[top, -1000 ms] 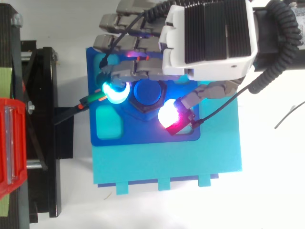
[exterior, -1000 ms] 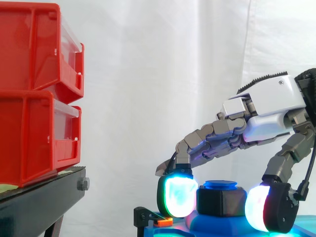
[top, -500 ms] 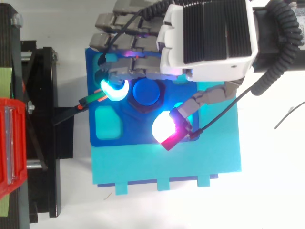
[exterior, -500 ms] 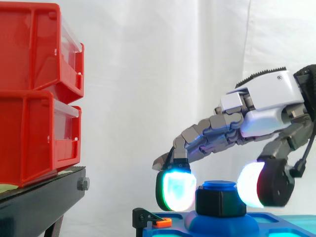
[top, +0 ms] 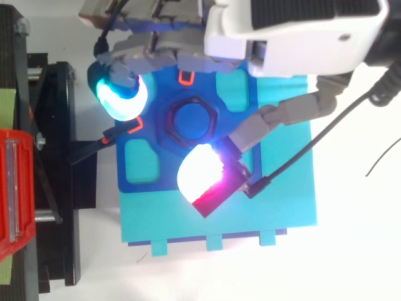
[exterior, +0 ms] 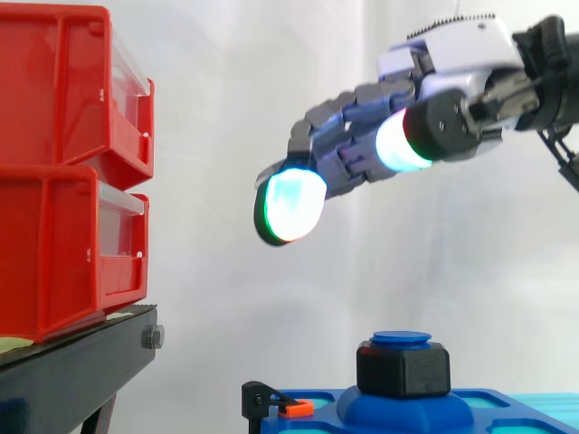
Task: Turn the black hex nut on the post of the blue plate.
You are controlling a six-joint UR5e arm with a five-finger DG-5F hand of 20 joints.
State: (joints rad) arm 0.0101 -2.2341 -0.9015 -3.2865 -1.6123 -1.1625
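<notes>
Hand (exterior: 452, 54) now lifted well clear, high above where its pads sat either side of the black hex nut (exterior: 403, 369) 1 s ago. Fingers near straight & spread, thumb apart: wide open, nothing held. Nut sits on post (exterior: 401, 339) of blue plate (exterior: 516, 402), low centre-right. Red bins (exterior: 63, 172) at left on black stand (exterior: 72, 362).

Red bins (exterior: 65, 172) (stacked) on black stand (exterior: 77, 366)
</notes>
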